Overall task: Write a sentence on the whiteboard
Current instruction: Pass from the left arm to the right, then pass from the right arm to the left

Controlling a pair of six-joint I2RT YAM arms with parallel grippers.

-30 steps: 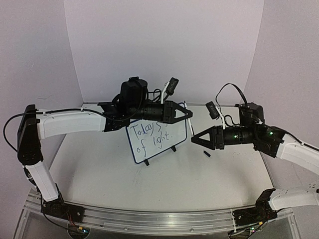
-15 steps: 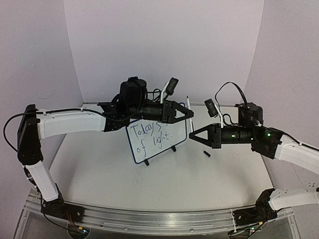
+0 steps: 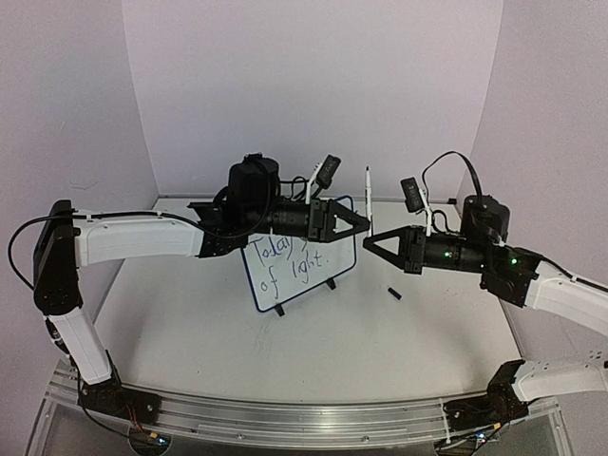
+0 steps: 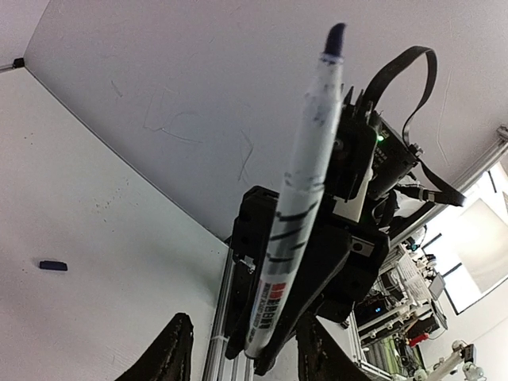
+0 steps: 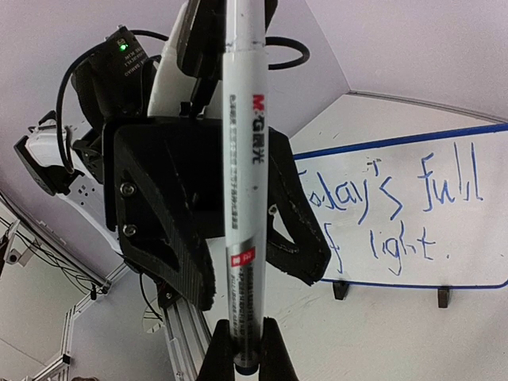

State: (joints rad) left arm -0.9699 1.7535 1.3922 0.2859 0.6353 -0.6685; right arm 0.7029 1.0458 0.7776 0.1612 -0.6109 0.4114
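The whiteboard [image 3: 302, 271] stands tilted at mid-table on black clip feet. The sentence [image 5: 397, 208] reads "Today's full of light." in blue on two lines; my left gripper hides part of it in the top view. The white marker [image 3: 369, 195] stands upright, dark tip up, uncapped. My right gripper [image 3: 370, 245] is shut on its lower end, as the right wrist view [image 5: 244, 353] shows. My left gripper [image 3: 365, 226] is open with its fingers either side of the marker [image 4: 295, 198], not touching it [image 4: 242, 337].
The marker's small dark cap [image 3: 394, 294] lies on the table right of the board, also in the left wrist view [image 4: 51, 265]. White walls enclose the back and sides. An aluminium rail [image 3: 285, 423] runs along the near edge.
My right gripper has moved up slightly. The marker now stands higher and upright between the two grippers. The left gripper sank slightly.
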